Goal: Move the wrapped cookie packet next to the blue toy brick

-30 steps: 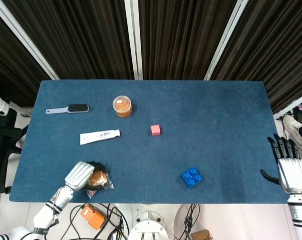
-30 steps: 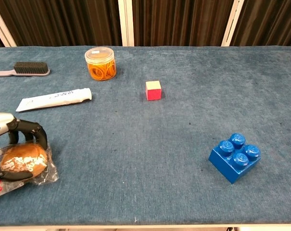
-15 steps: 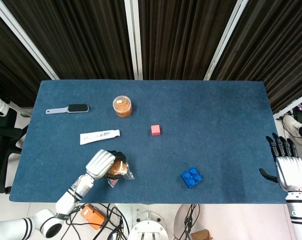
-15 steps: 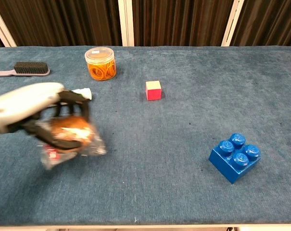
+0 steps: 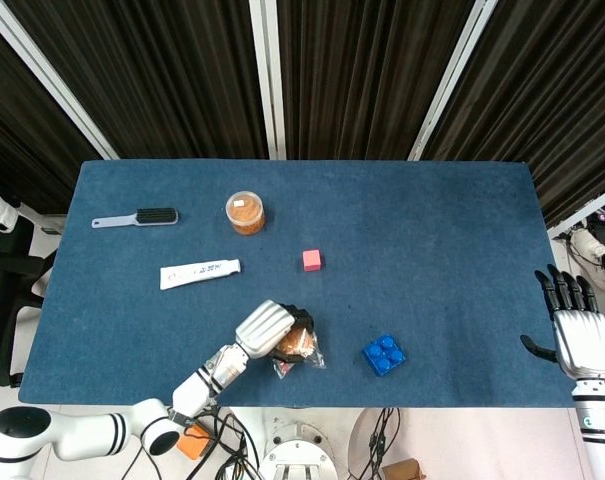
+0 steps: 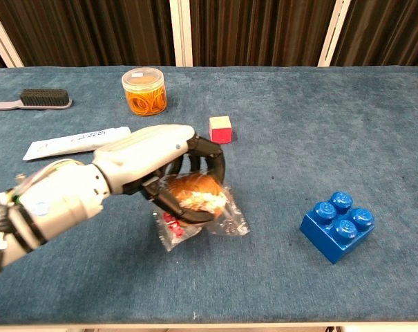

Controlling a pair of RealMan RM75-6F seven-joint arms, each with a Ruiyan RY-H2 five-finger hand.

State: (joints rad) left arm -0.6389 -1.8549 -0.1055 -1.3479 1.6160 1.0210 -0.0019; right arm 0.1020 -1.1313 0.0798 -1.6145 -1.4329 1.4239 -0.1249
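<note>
Left hand (image 6: 157, 169) grips, right hand (image 5: 579, 335) idle.
Left arm stretches in low from the near-left, fingers (image 6: 210, 153) curled around the packet (image 6: 195, 200); right hand lies flat, fingers apart.

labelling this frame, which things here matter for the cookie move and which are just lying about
Part of the job:
wrapped cookie packet, held by the left robot hand
blue toy brick

Just lying about:
brush
toothpaste tube
jar of orange bits
small red cube
right robot hand, open at the table edge
</note>
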